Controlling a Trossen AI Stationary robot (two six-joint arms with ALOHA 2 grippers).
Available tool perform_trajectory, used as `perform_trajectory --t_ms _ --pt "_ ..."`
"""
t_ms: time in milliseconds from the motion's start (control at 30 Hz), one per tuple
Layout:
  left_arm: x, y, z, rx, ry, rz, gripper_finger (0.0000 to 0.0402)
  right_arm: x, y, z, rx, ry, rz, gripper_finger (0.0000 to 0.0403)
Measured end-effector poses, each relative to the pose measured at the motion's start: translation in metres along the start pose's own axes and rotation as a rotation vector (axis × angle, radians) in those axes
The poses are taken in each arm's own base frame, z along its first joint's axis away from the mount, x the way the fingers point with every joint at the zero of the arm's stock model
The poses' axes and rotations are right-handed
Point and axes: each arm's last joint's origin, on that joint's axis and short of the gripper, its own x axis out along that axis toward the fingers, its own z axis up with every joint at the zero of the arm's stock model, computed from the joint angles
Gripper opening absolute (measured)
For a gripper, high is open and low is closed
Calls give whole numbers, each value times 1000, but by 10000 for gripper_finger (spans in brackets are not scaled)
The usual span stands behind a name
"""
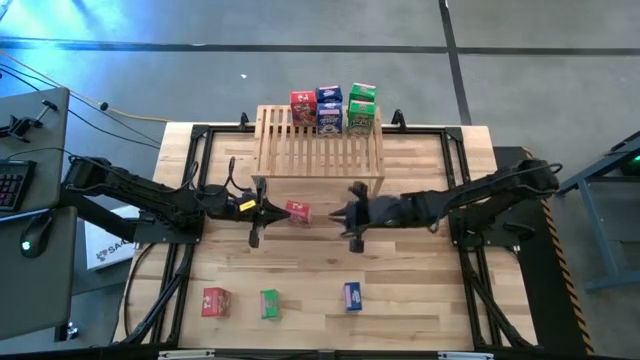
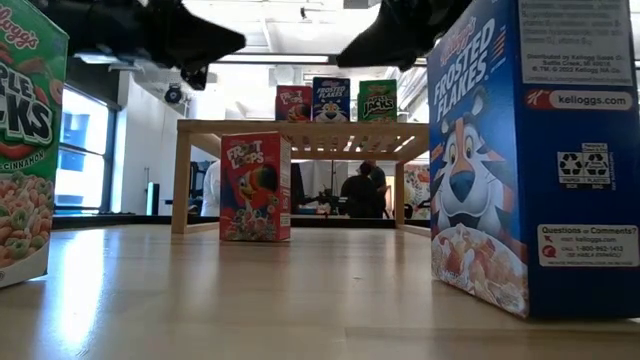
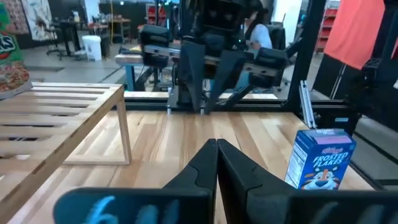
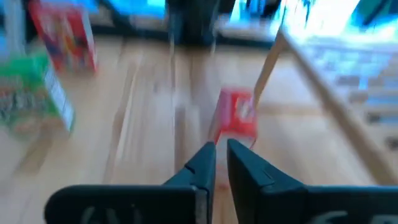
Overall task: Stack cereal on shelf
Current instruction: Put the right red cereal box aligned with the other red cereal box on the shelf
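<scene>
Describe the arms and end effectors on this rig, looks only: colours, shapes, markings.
Both arms are dark, near black, jointed links mounted at the table's side edges. The left arm carries a small yellow label near its wrist. Each ends in a two-finger end effector: the left end effector and right end effector have flat black fingers tapering to points. A blurred bluish marking shows on the left wrist housing. Black cables loop along the arms.

My high cam looks straight down; low cam sits at tabletop level, facing the shelf [image 2: 305,128]; both wrist cams see it too.

red cereal box [image 1: 297,211], pale slatted shelf [image 1: 320,150]
</scene>
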Motion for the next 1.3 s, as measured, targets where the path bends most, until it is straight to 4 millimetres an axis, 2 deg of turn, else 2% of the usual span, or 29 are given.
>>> perform_trajectory --t_ms 100,200,333,433,533,700,833,1100,1300 --pt "8 0 14 5 53 -1 1 -4 -16 -17 -11 -170 1 22" --pt "17 0 34 40 162 34 5 -8 -32 -30 -9 -264 -5 8" --pt "28 0 61 100 448 60 35 -9 -47 -41 8 -303 19 3" --pt "40 -2 81 122 656 51 65 -9 -50 -43 6 -309 43 3" --pt "57 -4 92 139 823 34 92 -9 -51 -45 8 -295 42 1" --pt "84 -5 93 208 1027 -7 131 -9 -50 -45 5 -291 52 0" --pt "98 -5 86 244 1106 -27 162 -8 -48 -47 0 -268 59 0" --pt "112 14 69 214 1172 12 235 -9 -48 -48 -4 -262 82 0" --pt "116 26 63 193 1173 19 263 -9 -47 -48 -4 -265 85 0"
